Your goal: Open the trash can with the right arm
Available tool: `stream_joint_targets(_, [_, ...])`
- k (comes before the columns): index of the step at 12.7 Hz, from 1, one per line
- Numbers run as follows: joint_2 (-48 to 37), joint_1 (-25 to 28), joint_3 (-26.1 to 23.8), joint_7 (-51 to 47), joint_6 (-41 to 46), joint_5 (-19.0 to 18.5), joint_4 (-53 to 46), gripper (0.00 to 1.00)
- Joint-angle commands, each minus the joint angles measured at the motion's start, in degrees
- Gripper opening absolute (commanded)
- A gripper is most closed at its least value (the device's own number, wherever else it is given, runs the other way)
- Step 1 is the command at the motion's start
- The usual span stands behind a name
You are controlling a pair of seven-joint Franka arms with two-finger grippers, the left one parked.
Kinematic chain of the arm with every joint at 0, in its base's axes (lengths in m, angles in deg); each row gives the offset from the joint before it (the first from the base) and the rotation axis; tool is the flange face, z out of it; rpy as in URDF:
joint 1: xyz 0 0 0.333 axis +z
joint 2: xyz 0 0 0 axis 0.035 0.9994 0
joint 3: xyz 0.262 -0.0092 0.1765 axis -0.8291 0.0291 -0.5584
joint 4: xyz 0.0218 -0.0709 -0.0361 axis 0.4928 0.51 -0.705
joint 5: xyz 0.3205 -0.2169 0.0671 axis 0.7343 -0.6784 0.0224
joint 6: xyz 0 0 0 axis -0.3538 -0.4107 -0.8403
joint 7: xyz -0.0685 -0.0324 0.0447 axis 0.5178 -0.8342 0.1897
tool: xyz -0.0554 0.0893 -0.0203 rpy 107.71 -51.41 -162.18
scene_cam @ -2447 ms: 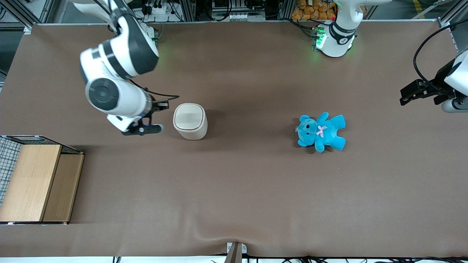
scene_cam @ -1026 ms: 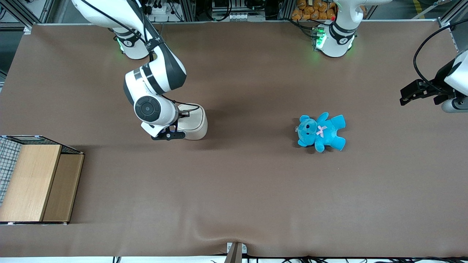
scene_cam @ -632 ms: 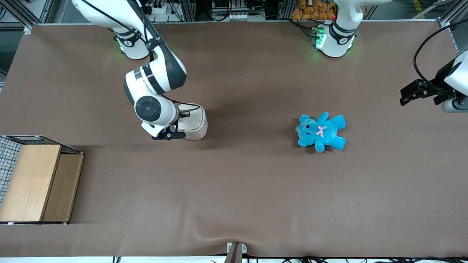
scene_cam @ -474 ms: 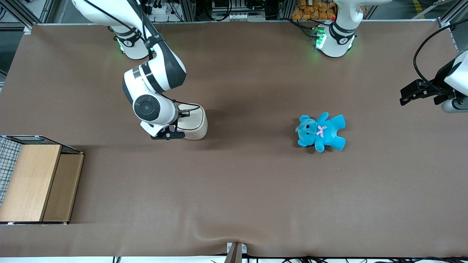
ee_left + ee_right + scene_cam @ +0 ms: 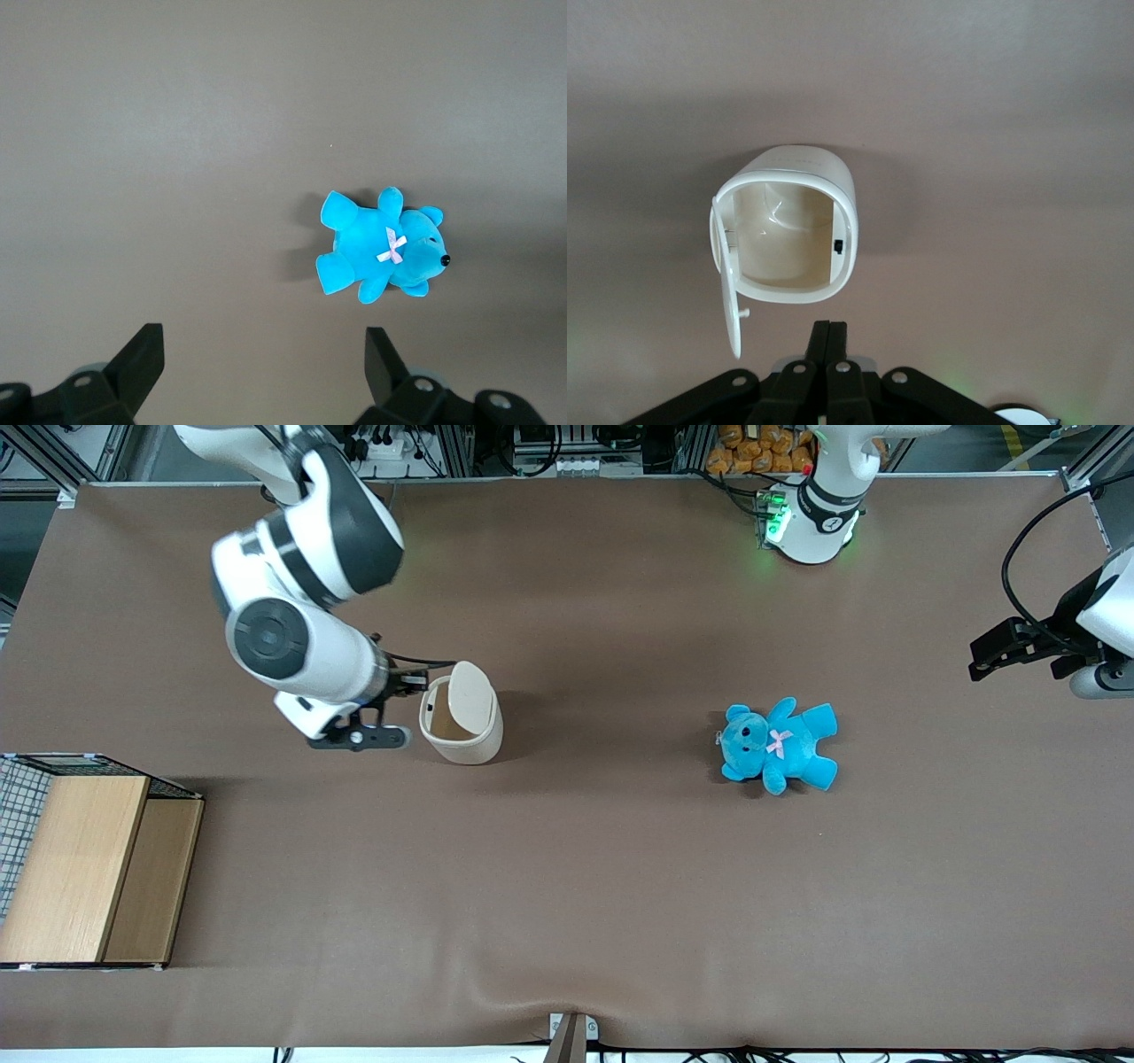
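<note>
Task state: the can (image 5: 462,737) was found with its lid (image 5: 470,701) swung up on edge, and the tan inside was exposed; the opening was judged done.
Left to do: nothing on the lid, by this judgement; at most, the right arm (image 5: 292,615) would need to be drawn clear without the can being knocked.
Can's place: it was stood upright on the worktop (image 5: 567,886), in the middle band of the front frame, toward the working arm's end.
Hand: the hand (image 5: 829,328) was held just beside the can, apart from it, with its fingers pressed together on nothing.
Front view alone: the spacing was shown here. The teddy (image 5: 780,746) was laid well apart from the can, toward the parked arm's end, and a wooden box (image 5: 84,868) was set low in the frame, nearer the camera than the can.
Right wrist view alone: the can's mouth was looked into directly. The smooth inner wall, a small dark catch on the rim, and the lid hung edge-on at one side were made out; the joined fingertips were confirmed here.
Left wrist view alone: only the teddy on bare worktop was shown; the can was not caught.
</note>
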Motion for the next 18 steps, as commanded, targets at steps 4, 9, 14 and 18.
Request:
stream_joint_targets(4, [-2.83,-1.89,0.53,-0.13,3.12,-0.09,-1.48,0.0])
stream_joint_targets(9, [-3.53,-1.89,1.32,-0.04,3.12,-0.53,-1.39,0.0])
stream_joint_targets(14, [-5.81,-3.38,3.25,2.32,2.68,-3.25,-1.65,0.56])
stream_joint_targets(18, [-6.87,-8.12,4.04,10.56,2.15,-5.72,-2.71,1.0])
